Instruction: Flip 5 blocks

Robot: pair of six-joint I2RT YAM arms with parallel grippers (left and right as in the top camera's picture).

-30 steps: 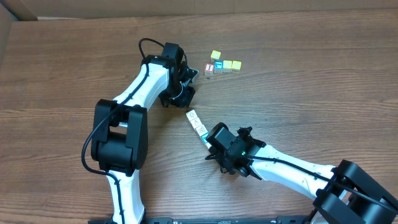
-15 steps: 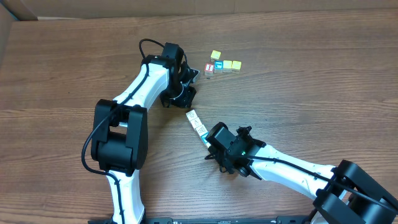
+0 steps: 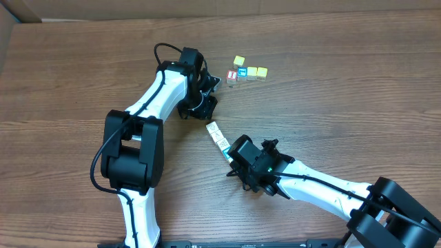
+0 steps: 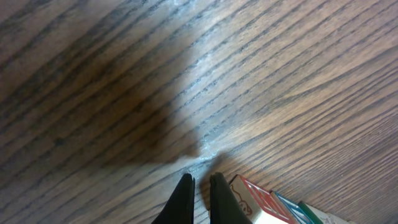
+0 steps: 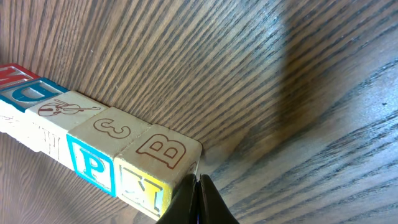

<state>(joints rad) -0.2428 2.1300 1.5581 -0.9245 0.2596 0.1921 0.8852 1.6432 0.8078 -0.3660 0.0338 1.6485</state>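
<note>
Both arms' jaws pressed together.
Your right gripper [image 5: 198, 183] sits at the blocks [image 5: 115, 146]; push crooked and the row buckles.

From above, the row of blocks [image 3: 218, 136] is too small to read its letters, and one end hides under the right gripper [image 3: 230, 156]. The left wrist view cuts the row off at the bottom, the right wrist view at the left
</note>
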